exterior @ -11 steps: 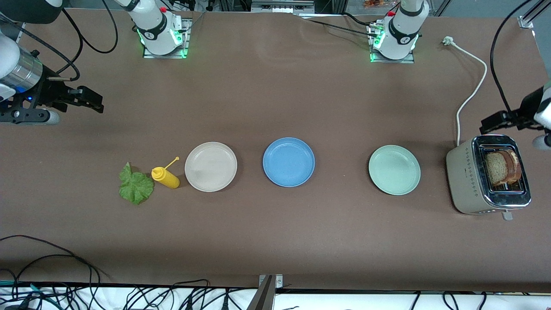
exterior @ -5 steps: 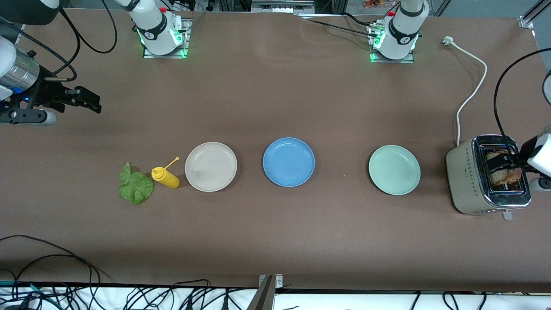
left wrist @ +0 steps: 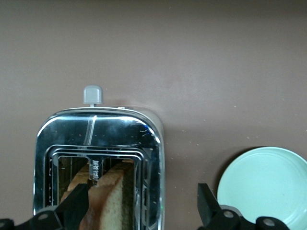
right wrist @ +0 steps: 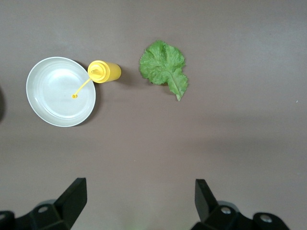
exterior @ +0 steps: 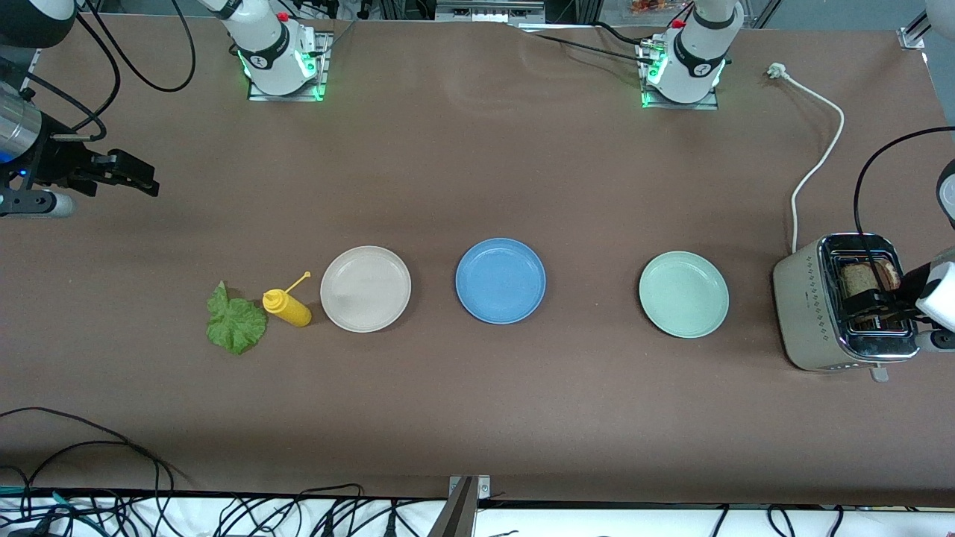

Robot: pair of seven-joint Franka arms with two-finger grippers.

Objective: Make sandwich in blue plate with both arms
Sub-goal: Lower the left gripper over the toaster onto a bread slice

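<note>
The blue plate (exterior: 500,280) lies bare in the middle of the table. Two brown bread slices (exterior: 865,278) stand in the slots of a silver toaster (exterior: 802,298) at the left arm's end. My left gripper (exterior: 880,306) hangs open over the toaster. In the left wrist view one of the fingers (left wrist: 76,206) is over the bread (left wrist: 112,196) and the other is outside the toaster wall (left wrist: 156,158); the left gripper (left wrist: 142,205) holds nothing. A green lettuce leaf (exterior: 235,322) lies flat toward the right arm's end. My right gripper (exterior: 138,175) is open over bare table there.
A beige plate (exterior: 365,289) and a yellow squeeze bottle (exterior: 287,307) lie between the lettuce and the blue plate. A pale green plate (exterior: 683,294) sits between the blue plate and the toaster. The toaster's white cord (exterior: 821,149) runs toward the left arm's base.
My left gripper has come from the table edge beside the toaster to over its slots and now covers part of the bread. My right gripper has drifted slightly toward the table's end.
</note>
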